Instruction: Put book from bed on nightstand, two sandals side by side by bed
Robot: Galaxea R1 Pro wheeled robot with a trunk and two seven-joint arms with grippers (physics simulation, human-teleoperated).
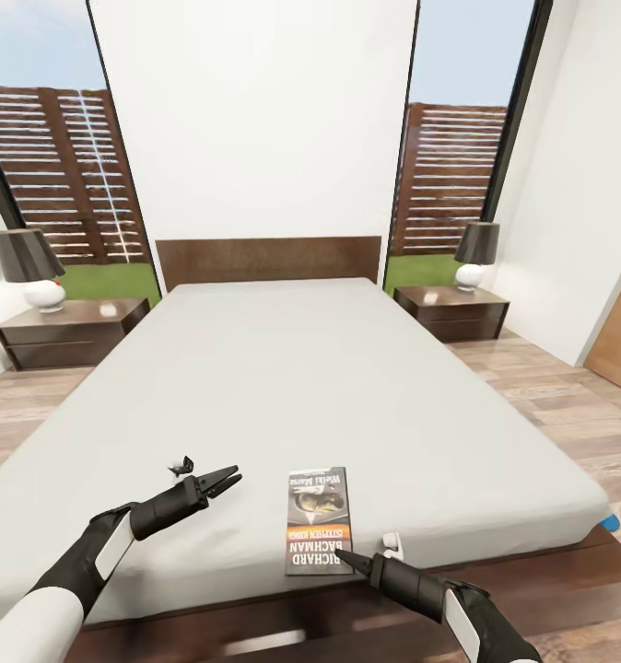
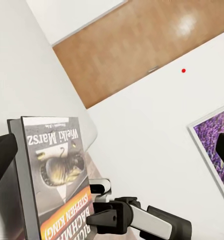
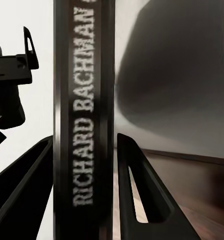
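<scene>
My right claw has its fingers spread either side of the book, at the bed edge. My left claw hovers spread apart beside it

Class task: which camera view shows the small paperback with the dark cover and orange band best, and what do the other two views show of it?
The head view: the small dark-covered paperback with the orange band shows whole, held up over the pale grey mattress. The left wrist view shows most of its cover at a slant. The right wrist view shows its lettered spine between the fingers.

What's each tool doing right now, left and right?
Left tool: open, empty, over the bed.
Right tool: fingers straddle the book spine, holding the book up.
</scene>
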